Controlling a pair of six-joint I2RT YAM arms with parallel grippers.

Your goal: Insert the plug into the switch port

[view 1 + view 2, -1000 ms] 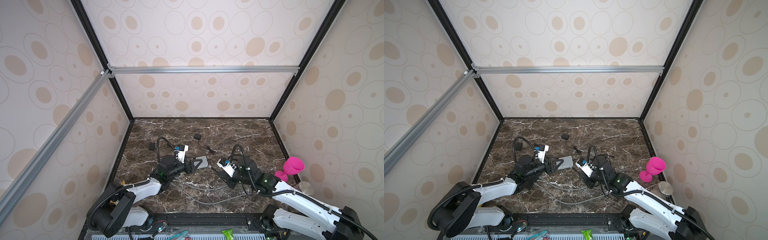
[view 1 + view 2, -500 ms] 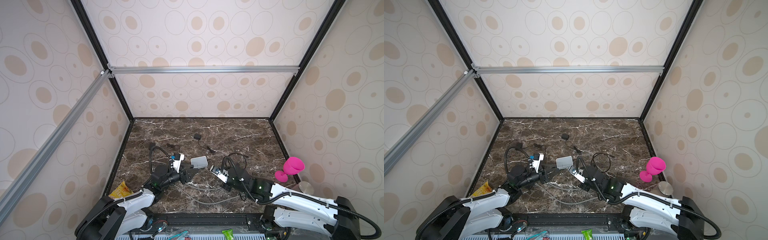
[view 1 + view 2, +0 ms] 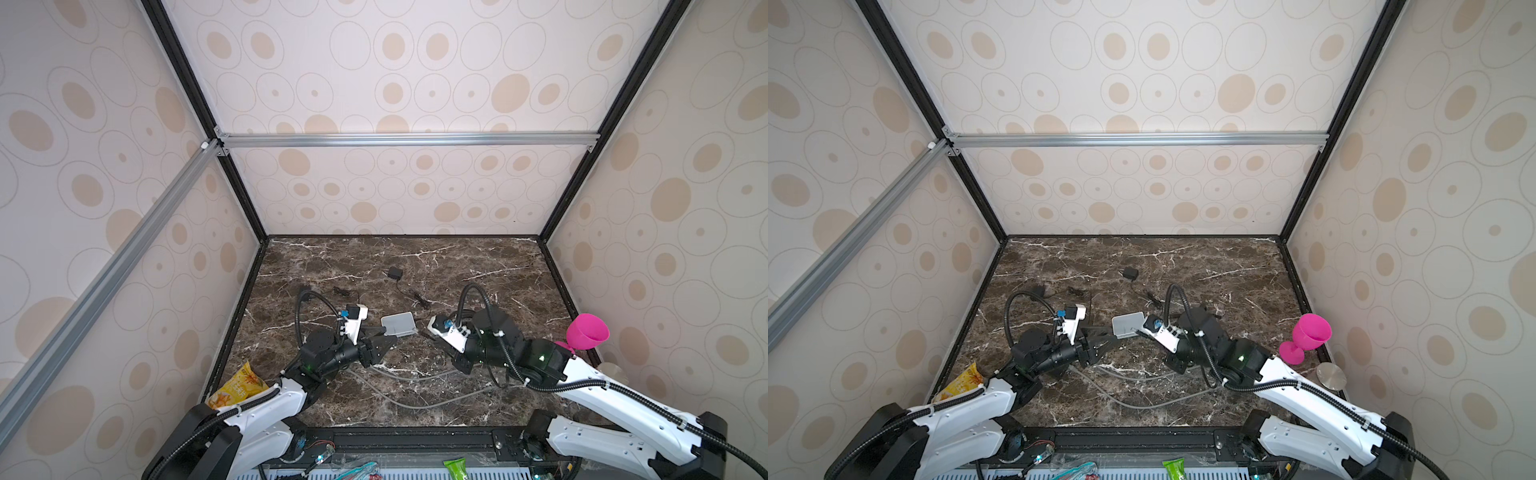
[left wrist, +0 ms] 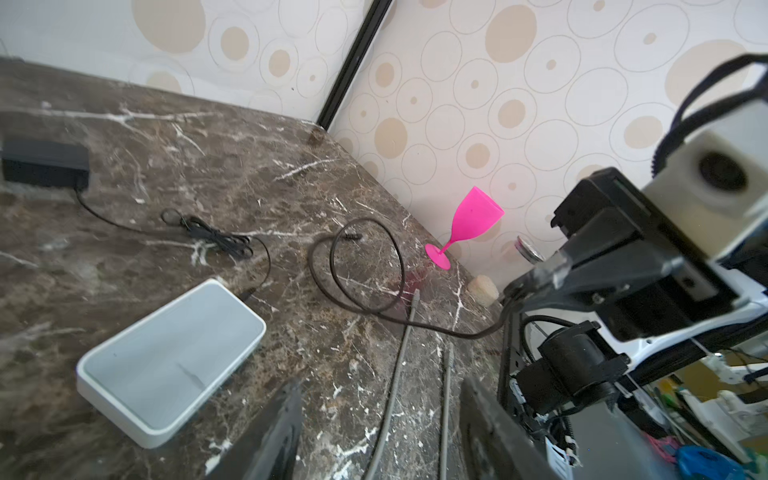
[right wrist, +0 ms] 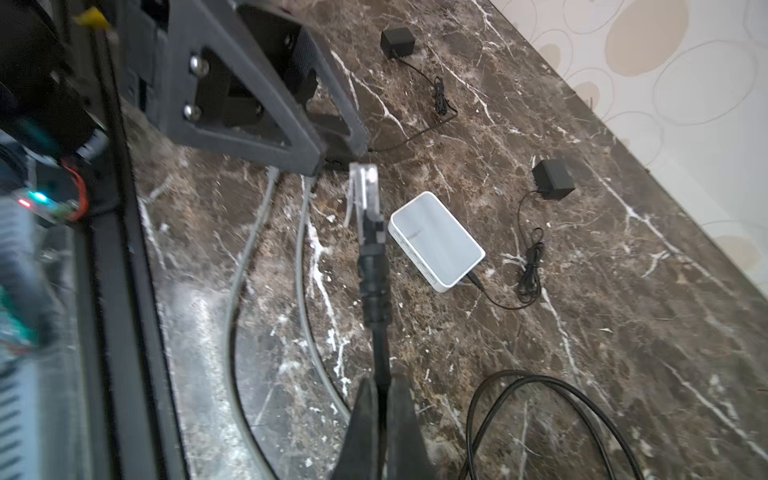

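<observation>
The switch point(image 3: 399, 325) point(image 3: 1128, 324) is a small pale grey box lying flat on the marble floor; it also shows in the left wrist view point(image 4: 170, 361) and the right wrist view point(image 5: 436, 245). My right gripper point(image 5: 382, 395) is shut on the black cable just behind the clear plug point(image 5: 363, 183), which sticks out ahead of the fingers, above the floor and beside the switch. My left gripper point(image 3: 386, 337) point(image 4: 381, 384) is open next to the switch's near edge. Only two grey cables on the floor lie between its fingers.
A pink goblet point(image 3: 586, 332) point(image 4: 473, 220) and a metal disc point(image 3: 1331, 376) stand by the right wall. Black power adapters point(image 5: 552, 178) point(image 5: 397, 41) with thin leads lie behind the switch. Grey cables point(image 3: 415, 401) trail across the front, and a yellow snack packet point(image 3: 239, 386) lies front left.
Both arms are still beside the switch, the left one drawn back a little toward the front edge. The switch has stayed put. The right gripper has kept its hold.
</observation>
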